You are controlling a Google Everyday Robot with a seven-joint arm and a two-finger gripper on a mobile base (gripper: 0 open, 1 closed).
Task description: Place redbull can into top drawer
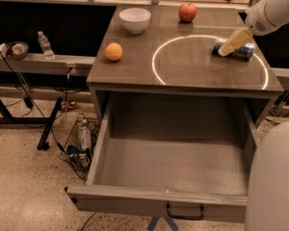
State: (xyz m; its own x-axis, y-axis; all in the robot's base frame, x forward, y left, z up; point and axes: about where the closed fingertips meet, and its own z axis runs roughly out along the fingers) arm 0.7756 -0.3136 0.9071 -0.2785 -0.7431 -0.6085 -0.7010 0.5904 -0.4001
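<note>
Slim blue-and-silver metal redbull can: on its side at the right rear of the grey-brown tabletop, inside the thin white ring marked there. Lettering on it too small to read.

Pale yellow gripper on a white arm: reaches in from the upper right, slants down, tip overlapping the can's left end. Cannot tell whether spread, closed or clamped on the can.

Wide grey top drawer: pulled out below the tabletop, plain grey inside, small black metal handle centred on the front panel.

Elsewhere on the tabletop, well apart from the can: round white bowl at rear left, red apple at rear centre, orange near the left edge.

On a low shelf to the left: clear plastic water bottle, upright, label unreadable.
</note>
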